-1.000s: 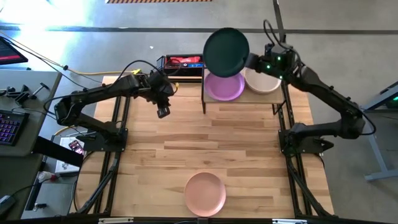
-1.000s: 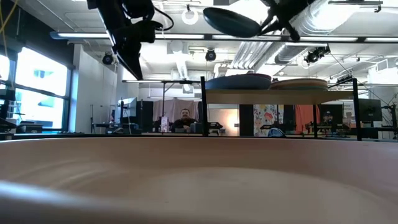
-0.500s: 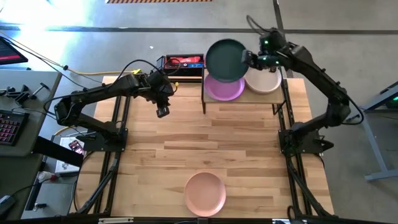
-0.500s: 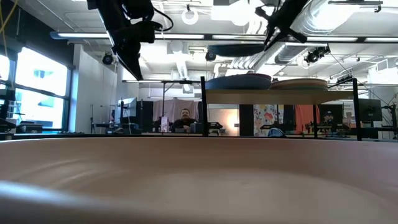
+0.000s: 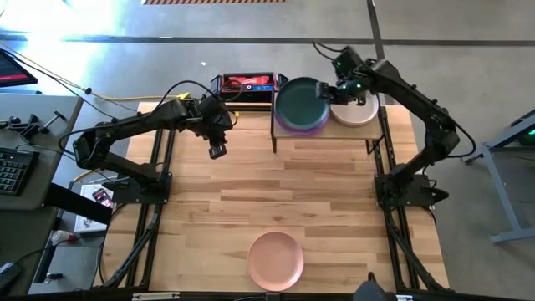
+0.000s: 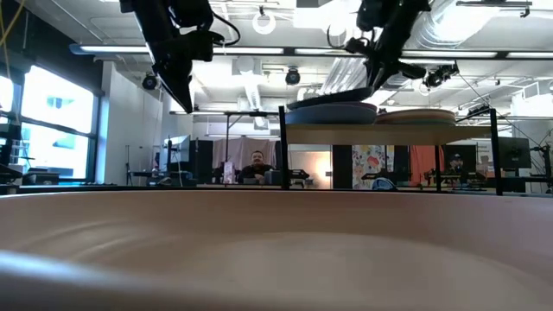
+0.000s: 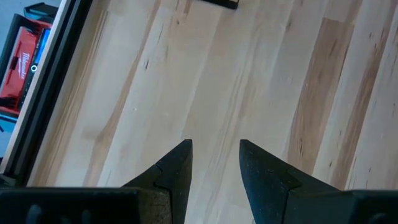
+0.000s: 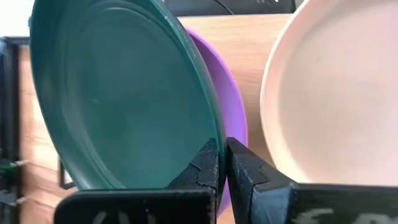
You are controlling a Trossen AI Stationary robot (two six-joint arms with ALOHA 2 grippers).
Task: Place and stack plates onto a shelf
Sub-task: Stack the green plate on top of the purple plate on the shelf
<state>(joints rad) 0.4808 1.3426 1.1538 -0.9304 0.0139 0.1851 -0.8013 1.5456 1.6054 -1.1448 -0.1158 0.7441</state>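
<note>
Right gripper point(image 5: 335, 89) is sitting at upper centre-right of the high view, fingers point(image 8: 208, 163) pinching the rim of the dark teal plate point(image 5: 300, 102). I am holding that plate over the purple plate point(image 5: 311, 126), which is lying on the left half of the shelf point(image 5: 326, 138); only a thin purple crescent is showing along the teal plate's lower edge. In my right wrist view the teal plate point(image 8: 121, 99) is standing tilted against the purple one point(image 8: 230, 106), and I cannot tell whether the two are touching. In the low view the teal plate point(image 6: 333, 96) is slanting just above the stack on the shelf point(image 6: 389, 126), its right edge raised where my gripper point(image 6: 378, 76) is gripping it. Pale beige plate point(image 5: 354, 110) is lying on the right half of the shelf, just beside the purple one. Pink plate point(image 5: 276, 259) is resting alone at bottom centre of the high view, well apart from the shelf, on the tabletop point(image 5: 276, 188). Left gripper point(image 5: 218, 150) is hovering at upper left of centre, above bare wood; its fingers point(image 7: 177, 171) are spread with a gap between them and holding nothing. Red-and-black box point(image 5: 245, 84) is lying at top centre, just left of the shelf.
</note>
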